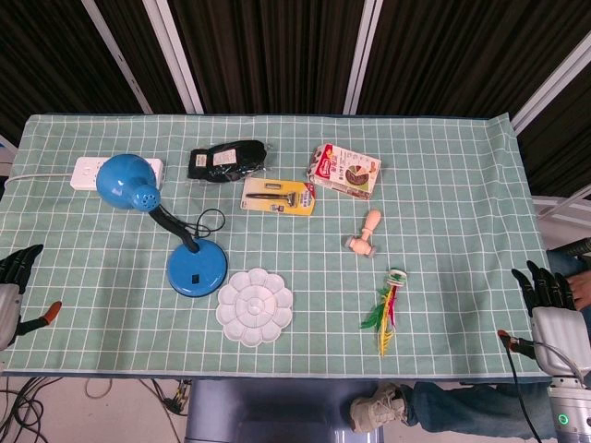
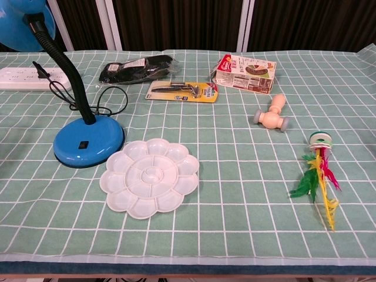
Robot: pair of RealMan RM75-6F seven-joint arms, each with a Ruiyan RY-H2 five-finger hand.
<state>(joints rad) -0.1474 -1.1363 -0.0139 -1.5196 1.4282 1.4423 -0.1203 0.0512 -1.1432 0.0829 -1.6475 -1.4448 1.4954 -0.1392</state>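
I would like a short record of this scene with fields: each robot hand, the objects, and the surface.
left robot hand: at the table's left edge, holds nothing, fingers apart
right robot hand: at the table's right edge, holds nothing, fingers apart
nearest to left: blue desk lamp, white palette
nearest to right: feather shuttlecock, wooden mallet
far row: power strip, black pouch, razor pack, printed box
surface: green checked cloth

lamp (image 1: 162, 221) nearest left, shuttlecock (image 1: 388, 309) right
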